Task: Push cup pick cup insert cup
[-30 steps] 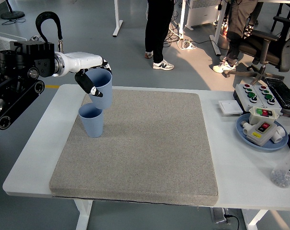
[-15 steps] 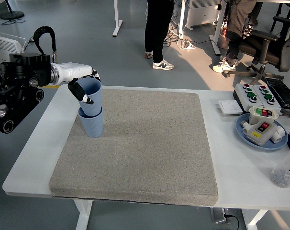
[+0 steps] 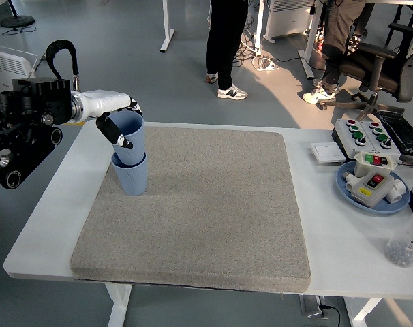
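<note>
The upper cup (image 3: 129, 136) is pale blue plastic, upright, seated partway inside a matching lower cup (image 3: 131, 176), so the pair reads as a short stack with the upper rim well above the lower one. The stack stands on the grey mat (image 3: 200, 204) near its far left corner, at about ten o'clock from the mat's middle. My left hand (image 3: 113, 121) comes in from nine o'clock, its fingers (image 3: 118, 134) wrapped around the upper cup's rim and wall. The mat covers most of the white counter (image 3: 53, 204). At three o'clock a blue plate (image 3: 349, 187) carries a button box (image 3: 371, 178).
</note>
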